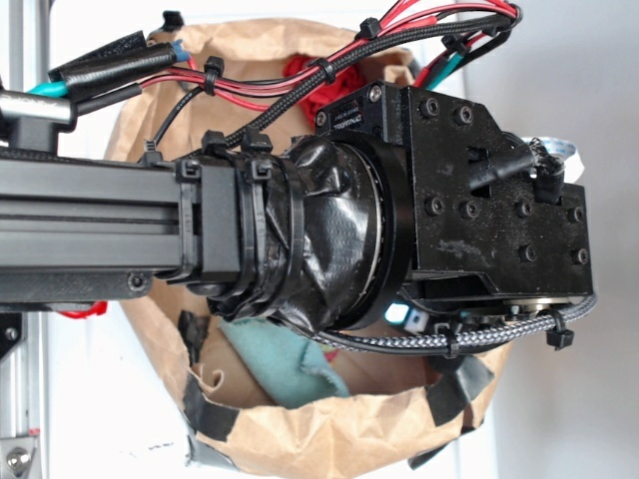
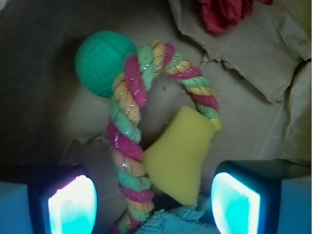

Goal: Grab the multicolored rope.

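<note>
The multicolored rope (image 2: 127, 141), twisted from red, yellow and light-green strands, bends in a loop on the brown paper floor in the wrist view. A green ball (image 2: 104, 62) sits at its upper left end. My gripper (image 2: 153, 202) hangs above it, open. Its two glowing fingertips (image 2: 72, 204) stand wide apart, and the rope's lower stretch runs between them, nearer the left one, with nothing pinched. In the exterior view the black wrist (image 1: 479, 190) and arm cover the rope completely.
A yellow sponge wedge (image 2: 180, 156) lies inside the rope's loop, between the jaws. A teal cloth (image 2: 185, 222) (image 1: 285, 359) lies at the near edge. A red crumpled item (image 2: 226, 12) sits top right. Brown paper bag walls (image 1: 339, 429) surround everything.
</note>
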### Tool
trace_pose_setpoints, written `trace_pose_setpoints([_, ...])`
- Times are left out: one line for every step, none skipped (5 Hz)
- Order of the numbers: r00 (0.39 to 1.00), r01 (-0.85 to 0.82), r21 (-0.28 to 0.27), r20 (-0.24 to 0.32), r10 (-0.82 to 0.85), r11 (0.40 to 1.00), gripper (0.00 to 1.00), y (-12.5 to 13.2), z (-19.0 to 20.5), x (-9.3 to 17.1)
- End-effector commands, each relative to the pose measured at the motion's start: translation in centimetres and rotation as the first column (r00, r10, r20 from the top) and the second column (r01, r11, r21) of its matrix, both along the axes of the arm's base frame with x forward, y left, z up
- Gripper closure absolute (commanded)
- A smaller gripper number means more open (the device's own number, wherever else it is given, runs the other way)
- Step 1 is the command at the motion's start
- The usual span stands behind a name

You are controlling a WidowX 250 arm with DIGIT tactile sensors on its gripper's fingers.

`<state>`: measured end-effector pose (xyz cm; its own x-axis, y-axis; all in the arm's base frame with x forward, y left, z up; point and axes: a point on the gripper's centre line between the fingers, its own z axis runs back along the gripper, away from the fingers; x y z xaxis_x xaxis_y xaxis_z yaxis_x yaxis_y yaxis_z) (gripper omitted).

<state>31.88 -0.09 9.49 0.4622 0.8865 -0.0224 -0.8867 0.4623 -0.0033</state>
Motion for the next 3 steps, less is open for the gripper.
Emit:
trace_pose_setpoints([0.995,-0.029,0.055,0.097,0.024,0.998,0.00,0.95,1.80,2.17])
trace_pose_setpoints([0.988,0.089,0.122,0.113,-0.103,0.989,0.00,1.63,1.46,2.90])
trace_pose_setpoints([0.988,0.089,0.122,0.113,-0.103,0.989,0.00,1.63,1.46,2.90])
